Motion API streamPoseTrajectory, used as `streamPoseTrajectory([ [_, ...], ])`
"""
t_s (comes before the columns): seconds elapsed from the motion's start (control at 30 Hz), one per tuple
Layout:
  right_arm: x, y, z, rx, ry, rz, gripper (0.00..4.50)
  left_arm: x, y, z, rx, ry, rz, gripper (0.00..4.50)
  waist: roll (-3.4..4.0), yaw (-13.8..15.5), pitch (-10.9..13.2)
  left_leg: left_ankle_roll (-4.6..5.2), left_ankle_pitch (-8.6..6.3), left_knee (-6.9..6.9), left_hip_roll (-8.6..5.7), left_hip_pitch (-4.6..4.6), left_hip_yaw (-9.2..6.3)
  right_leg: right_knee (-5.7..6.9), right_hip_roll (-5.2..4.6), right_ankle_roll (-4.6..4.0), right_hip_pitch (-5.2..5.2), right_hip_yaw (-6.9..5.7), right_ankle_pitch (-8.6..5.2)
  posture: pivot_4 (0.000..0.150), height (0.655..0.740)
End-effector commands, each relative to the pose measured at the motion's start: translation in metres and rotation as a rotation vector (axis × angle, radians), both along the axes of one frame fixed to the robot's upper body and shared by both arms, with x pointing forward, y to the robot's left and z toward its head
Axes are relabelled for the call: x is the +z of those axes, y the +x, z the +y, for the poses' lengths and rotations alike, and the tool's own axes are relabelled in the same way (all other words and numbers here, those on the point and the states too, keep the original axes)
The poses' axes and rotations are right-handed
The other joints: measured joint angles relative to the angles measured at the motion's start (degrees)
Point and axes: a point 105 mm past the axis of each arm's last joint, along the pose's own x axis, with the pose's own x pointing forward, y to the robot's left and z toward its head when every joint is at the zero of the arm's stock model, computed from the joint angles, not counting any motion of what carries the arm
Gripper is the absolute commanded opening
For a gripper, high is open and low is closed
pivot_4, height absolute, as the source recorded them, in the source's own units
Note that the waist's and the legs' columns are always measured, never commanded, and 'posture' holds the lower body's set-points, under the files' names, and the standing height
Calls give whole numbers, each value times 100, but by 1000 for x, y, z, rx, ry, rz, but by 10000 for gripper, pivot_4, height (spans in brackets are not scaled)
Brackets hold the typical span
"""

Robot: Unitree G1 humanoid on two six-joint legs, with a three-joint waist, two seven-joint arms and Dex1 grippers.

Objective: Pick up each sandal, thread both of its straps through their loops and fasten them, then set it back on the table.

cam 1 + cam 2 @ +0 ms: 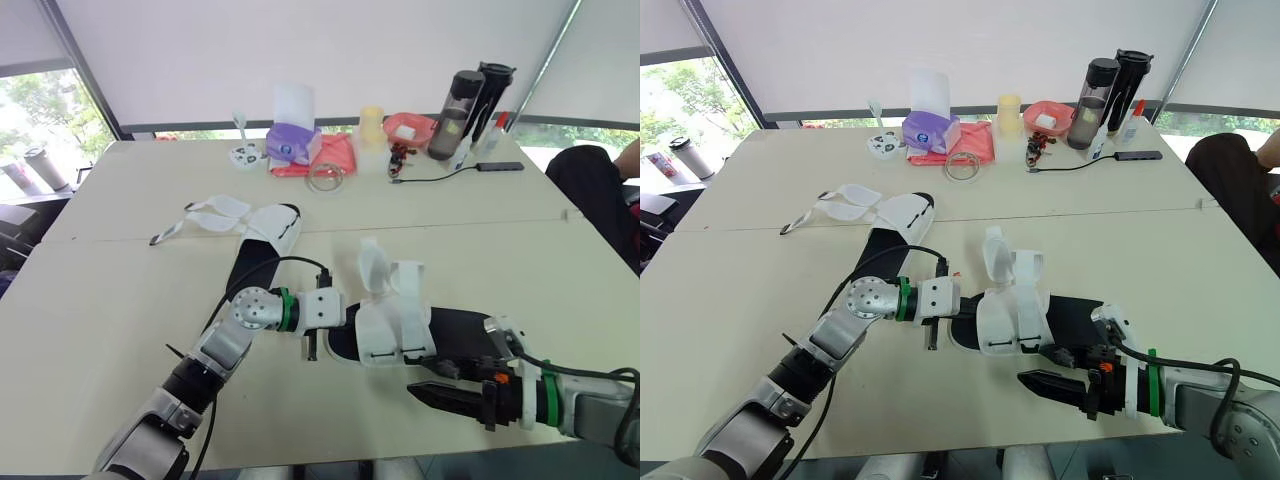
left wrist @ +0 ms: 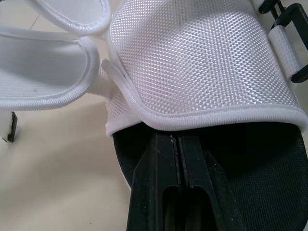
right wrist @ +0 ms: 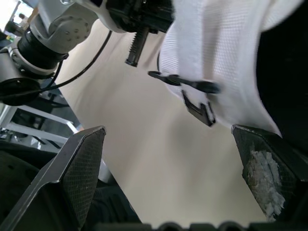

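Lying flat on the table [image 1: 100, 300], the sandal [image 1: 390, 320] is sitting between both grippers: the left gripper [image 2: 177, 142] is pressing its fingers together at one end of the sandal, and the right gripper [image 1: 418, 390] is gaping wide beside the sandal's buckles [image 3: 199, 108].

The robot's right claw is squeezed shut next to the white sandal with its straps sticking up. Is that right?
Not quite. The right gripper is open, not shut. The right wrist view shows its two fingers spread wide apart. The rest holds: it sits beside the white sandal, whose straps stand up unfastened.
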Motion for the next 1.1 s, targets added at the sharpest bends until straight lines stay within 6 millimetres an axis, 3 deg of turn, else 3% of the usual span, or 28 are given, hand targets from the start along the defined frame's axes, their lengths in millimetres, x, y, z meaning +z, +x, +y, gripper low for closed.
streamPoseTrajectory([
  [0.03, 9, 4, 6, 6, 31, -43, 44863, -19, -10, 9, -16, 70, 91, 0, 0, -13, 0, 0, 0, 0, 0, 1, 0, 0, 0, 0, 0, 0, 0, 1500, 7400],
  [0.4, 12, 3, 3, -4, 47, -30, 44863, -4, -18, 16, -79, 48, 168, 0, 0, -5, -1, 0, 0, -11, 2, -4, 1, 0, 3, -23, -13, 0, 12, 1500, 7400],
  [0.8, 17, 6, 4, -15, 91, -35, 44863, -13, -21, 13, -92, 78, 151, 0, 0, -4, 0, 0, 0, -11, 2, -4, 1, 0, 2, -23, -12, 0, 12, 1500, 7400],
  [0.9, 16, 6, 8, -13, 112, -30, 36601, -15, -24, 12, -98, 83, 152, 0, 0, -6, -1, 0, 0, -11, 2, -4, 1, 0, 2, -23, -12, 0, 12, 1500, 7400],
  [1.1, 11, 6, 11, -31, 137, -10, 5509, -14, -21, 14, -85, 93, 126, 0, 0, -1, -1, 0, 0, -13, 2, -4, 1, 0, 2, -22, -13, 0, 11, 1500, 7400],
])
